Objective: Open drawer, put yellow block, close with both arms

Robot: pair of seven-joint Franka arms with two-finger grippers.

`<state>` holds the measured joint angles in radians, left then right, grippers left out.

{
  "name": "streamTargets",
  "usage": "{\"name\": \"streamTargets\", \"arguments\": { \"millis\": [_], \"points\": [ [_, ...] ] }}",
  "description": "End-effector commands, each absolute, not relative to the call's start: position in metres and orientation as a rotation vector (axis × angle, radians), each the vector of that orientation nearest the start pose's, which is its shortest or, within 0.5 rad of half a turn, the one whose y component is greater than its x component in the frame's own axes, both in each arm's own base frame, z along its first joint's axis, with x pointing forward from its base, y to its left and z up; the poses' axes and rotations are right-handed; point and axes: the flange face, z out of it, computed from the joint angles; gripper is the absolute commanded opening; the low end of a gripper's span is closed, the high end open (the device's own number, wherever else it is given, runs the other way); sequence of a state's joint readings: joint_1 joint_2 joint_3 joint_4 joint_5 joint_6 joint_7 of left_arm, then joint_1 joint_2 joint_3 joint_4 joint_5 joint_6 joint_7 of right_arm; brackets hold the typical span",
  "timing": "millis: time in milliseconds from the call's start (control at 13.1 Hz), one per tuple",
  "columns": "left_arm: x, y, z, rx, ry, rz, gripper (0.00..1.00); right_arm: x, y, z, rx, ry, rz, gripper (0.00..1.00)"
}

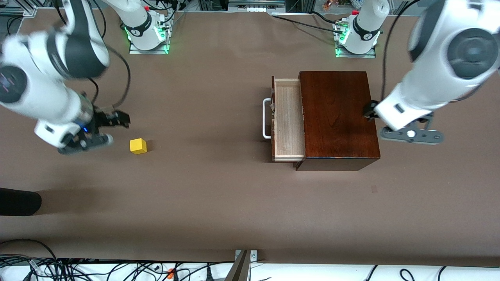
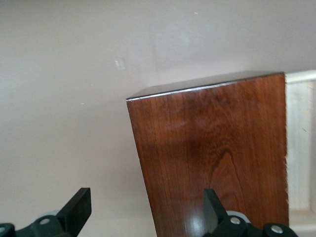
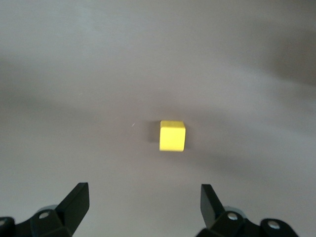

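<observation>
Front view: I see the glossy dark-brown wooden box standing on the brown table toward the left arm's end. Its drawer, a pale light-wood tray with a dark reddish-brown front and a white U-shaped bar handle, is pulled out toward the right arm's end, and the tray holds nothing that I can make out.

The small bright-yellow cube, the yellow block, rests on the table toward the right arm's end, well apart from the drawer.

Right wrist view: my right gripper hangs above the table near the yellow block, its two black fingers spread wide with nothing between them. In the front view the right gripper sits just beside the block, not touching it.

Left wrist view: my left gripper is over the edge of the wooden box at the left arm's end, fingers spread apart, one over the lid, one over bare table. Nothing is pinched.
</observation>
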<state>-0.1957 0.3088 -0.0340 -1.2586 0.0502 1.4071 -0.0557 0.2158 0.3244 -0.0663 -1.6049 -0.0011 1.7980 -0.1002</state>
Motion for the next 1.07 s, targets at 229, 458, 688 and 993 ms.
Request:
{"name": "streamTargets", "arguments": {
  "millis": [229,458,688,993],
  "points": [
    [0.558,-0.068,0.607,-3.174,0.075,-0.085,1.00,0.645,0.079,0.327,-3.138,-0.381,0.205,1.00],
    [0.557,-0.054,0.603,-3.150,0.050,-0.072,1.00,0.629,0.067,0.274,-3.133,-0.344,0.197,1.00],
    [0.571,-0.031,0.593,-3.161,0.045,-0.035,1.00,0.608,0.064,0.242,-3.131,-0.338,0.189,1.00],
    [0.574,-0.043,0.597,-3.146,0.064,-0.050,1.00,0.598,0.062,0.227,-3.130,-0.331,0.194,1.00]
  ]
}}
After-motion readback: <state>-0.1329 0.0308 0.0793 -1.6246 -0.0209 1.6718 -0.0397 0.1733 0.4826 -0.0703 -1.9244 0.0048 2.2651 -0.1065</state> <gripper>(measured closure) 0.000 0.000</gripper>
